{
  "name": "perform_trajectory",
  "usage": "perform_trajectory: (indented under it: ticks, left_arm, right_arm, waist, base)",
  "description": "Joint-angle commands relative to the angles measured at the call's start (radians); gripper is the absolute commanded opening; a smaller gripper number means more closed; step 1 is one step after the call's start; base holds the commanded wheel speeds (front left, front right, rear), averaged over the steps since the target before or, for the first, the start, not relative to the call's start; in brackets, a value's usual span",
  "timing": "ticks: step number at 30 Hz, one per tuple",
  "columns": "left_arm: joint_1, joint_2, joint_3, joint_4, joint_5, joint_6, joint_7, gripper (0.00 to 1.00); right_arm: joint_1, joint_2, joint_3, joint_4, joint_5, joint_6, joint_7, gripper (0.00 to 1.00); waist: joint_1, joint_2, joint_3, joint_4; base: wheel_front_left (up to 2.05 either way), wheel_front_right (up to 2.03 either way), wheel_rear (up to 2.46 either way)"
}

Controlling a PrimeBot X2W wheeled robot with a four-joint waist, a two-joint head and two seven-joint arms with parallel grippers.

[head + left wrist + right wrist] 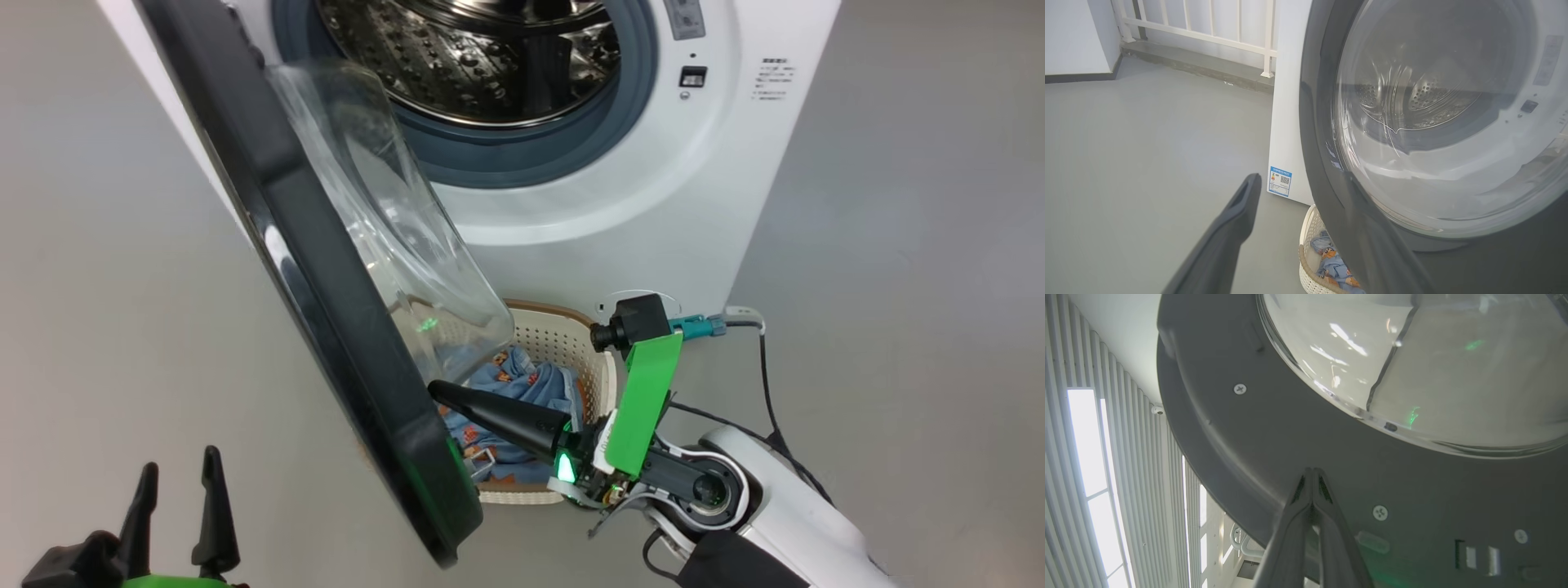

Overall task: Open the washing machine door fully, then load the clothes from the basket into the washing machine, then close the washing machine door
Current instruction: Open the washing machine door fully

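Furthest left, the left tool points up with its two dark fingers spread wide, holding nothing. Right of it and apart from it, the washing machine door stands open, seen nearly edge-on, its long axis slanting from upper left down to lower centre. Its black outer face looks toward the left tool, and its clear glass bowl bulges toward the right tool. The right tool is pressed closed on nothing, aimed leftward, its tips against the door's grey inner rim just below the bowl. Under this tool sits the basket, with the clothes inside. Beyond it, the washing machine shows its steel drum.
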Motion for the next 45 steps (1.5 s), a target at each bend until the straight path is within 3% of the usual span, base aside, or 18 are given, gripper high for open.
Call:
perform_trajectory:
  ticks: [1,22,32,33,35,36,38,39,45]
  left_arm:
    - [-0.004,0.013,0.027,-0.016,0.001,-0.001,-0.006,1.0]
    - [0.021,0.012,0.014,0.0,-0.007,-0.001,-0.006,1.0]
    - [0.047,0.011,0.042,-0.009,-0.006,-0.001,-0.006,1.0]
    - [0.049,0.011,0.046,-0.01,-0.006,-0.001,-0.006,1.0]
    - [0.053,0.011,0.052,-0.012,-0.005,-0.001,-0.006,1.0]
    - [0.056,0.011,0.055,-0.014,-0.003,-0.001,-0.006,1.0]
    - [0.061,0.011,0.06,-0.018,0.001,-0.001,-0.006,1.0]
    - [0.062,0.011,0.064,-0.02,0.004,-0.001,-0.006,1.0]
    - [0.067,0.011,0.072,-0.025,0.011,-0.001,-0.006,1.0]
  right_arm:
    - [0.002,0.035,0.025,-0.029,0.015,0.002,-0.015,0.0]
    - [0.029,0.035,0.103,0.004,0.092,0.002,-0.122,0.0]
    - [0.082,0.035,0.024,-0.035,-0.016,0.002,-0.144,0.0]
    - [0.092,0.035,0.009,-0.044,-0.038,0.002,-0.149,0.05]
    - [0.112,0.034,-0.023,-0.064,-0.094,0.002,-0.165,0.36]
    - [0.123,0.031,-0.037,-0.078,-0.119,0.002,-0.174,0.45]
    - [0.145,0.014,-0.062,-0.114,-0.179,0.002,-0.203,0.91]
    - [0.153,0.002,-0.069,-0.134,-0.213,0.002,-0.222,1.0]
    - [0.195,-0.111,-0.078,-0.214,-0.432,0.002,-0.451,1.0]
  waist:
    - [0.0,0.0,-0.006,0.011]
    - [0.0,0.0,-0.077,0.026]
    - [0.0,0.0,-0.099,-0.022]
    - [0.0,0.0,-0.1,-0.028]
    - [0.0,0.0,-0.104,-0.04]
    - [0.0,0.0,-0.105,-0.047]
    - [0.0,0.0,-0.107,-0.058]
    - [0.0,0.0,-0.107,-0.065]
    - [0.0,0.0,-0.11,-0.084]
  base:
    - [0.0,0.0,0.0]
    - [0.0,0.0,0.0]
    - [0.0,0.0,0.0]
    - [0.0,0.0,0.0]
    - [0.0,0.0,0.0]
    - [0.0,0.0,0.0]
    - [0.0,0.0,0.0]
    - [0.0,0.0,0.0]
    - [0.0,0.0,0.0]
